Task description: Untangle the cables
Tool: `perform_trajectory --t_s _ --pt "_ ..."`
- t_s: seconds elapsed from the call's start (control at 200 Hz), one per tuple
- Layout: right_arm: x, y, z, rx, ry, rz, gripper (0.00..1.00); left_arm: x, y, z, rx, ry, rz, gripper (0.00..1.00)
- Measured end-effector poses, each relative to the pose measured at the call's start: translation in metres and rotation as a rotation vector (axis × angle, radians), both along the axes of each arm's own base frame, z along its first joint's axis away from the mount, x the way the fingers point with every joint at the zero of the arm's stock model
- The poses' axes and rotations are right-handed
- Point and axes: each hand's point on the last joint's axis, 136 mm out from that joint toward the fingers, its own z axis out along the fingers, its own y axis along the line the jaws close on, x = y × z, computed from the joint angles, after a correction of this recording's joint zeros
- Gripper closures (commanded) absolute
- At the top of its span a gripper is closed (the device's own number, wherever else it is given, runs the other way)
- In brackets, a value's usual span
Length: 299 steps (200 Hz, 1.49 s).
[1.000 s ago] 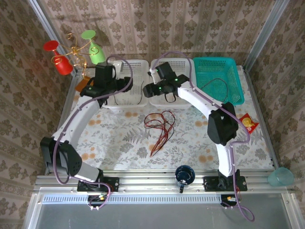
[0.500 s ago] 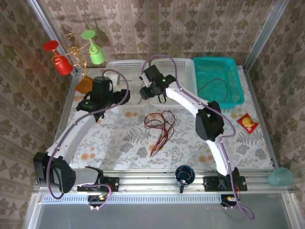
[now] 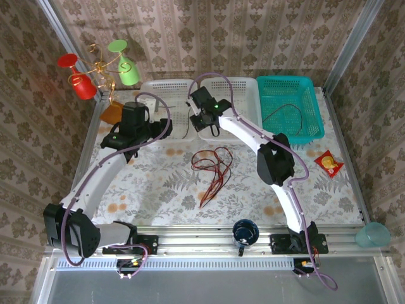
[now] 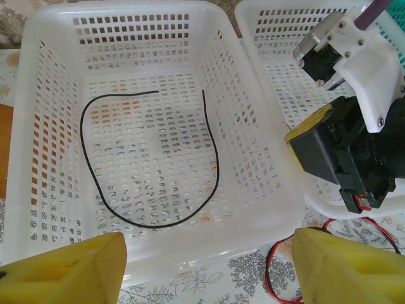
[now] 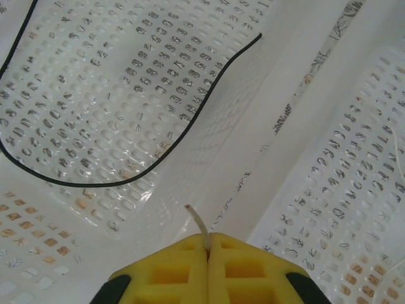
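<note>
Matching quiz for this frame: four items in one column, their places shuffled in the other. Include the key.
1. black cable
2. red cables
3. white cable end
4. mug

A. on the near rail
B. pinched in the shut right pincer
C. loose on the table
D. inside the left white basket

Pairs: 1-D, 2-C, 3-B, 4-A

My left arm (image 3: 100,170) and right arm (image 3: 245,132) are white shells with black joints, a purple cable (image 3: 209,74) running along each. My right gripper (image 5: 207,244) wears yellow foam pads (image 5: 169,273) with square recesses.
</note>
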Motion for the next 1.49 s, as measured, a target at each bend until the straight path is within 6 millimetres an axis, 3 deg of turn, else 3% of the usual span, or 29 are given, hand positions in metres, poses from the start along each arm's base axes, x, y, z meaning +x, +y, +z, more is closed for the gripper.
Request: perform_trajectory --t_s 0.155,0.44,0.61,0.75,0.805,0.87,0.965,1.06,1.25,1.315,1.385,1.495 --pt "0.010 -0.020 -0.002 0.011 0.002 -0.048 0.98 -0.001 -0.001 0.000 0.000 0.000 -0.004 0.30" --pt "0.048 -0.092 -0.012 0.088 0.055 -0.222 1.00 -0.003 -0.005 -0.001 0.002 0.004 -0.015 0.30" --pt "0.071 -0.096 -0.044 0.130 0.120 -0.264 1.00 -0.004 -0.007 -0.002 0.003 0.008 -0.019 0.31" --pt "0.062 -0.095 -0.085 0.111 0.237 -0.267 0.95 -0.011 -0.012 -0.006 0.009 0.012 -0.037 0.30" --pt "0.054 -0.096 -0.095 0.101 0.280 -0.270 0.88 -0.017 -0.016 -0.010 0.012 0.019 -0.051 0.30" --pt "0.048 -0.096 -0.096 0.096 0.309 -0.270 0.72 -0.020 -0.021 -0.013 0.015 0.025 -0.066 0.30" --pt "0.047 -0.094 -0.081 0.111 0.308 -0.267 0.55 -0.023 -0.023 -0.015 0.019 0.026 -0.073 0.30" --pt "0.044 -0.092 -0.050 0.140 0.285 -0.259 0.40 -0.025 -0.021 -0.015 0.023 0.023 -0.068 0.29" --pt "0.024 -0.094 0.054 0.228 0.182 -0.231 0.32 -0.033 -0.020 -0.009 0.016 0.003 -0.066 0.28" --pt "0.007 -0.099 0.088 0.253 0.148 -0.223 0.32 -0.039 -0.023 -0.007 0.011 -0.007 -0.080 0.28" --pt "-0.018 -0.105 0.111 0.275 0.131 -0.222 0.32 -0.046 -0.025 -0.007 0.007 -0.011 -0.096 0.28" --pt "-0.066 -0.113 0.112 0.294 0.142 -0.227 0.32 -0.058 -0.025 -0.015 0.004 -0.003 -0.109 0.28"
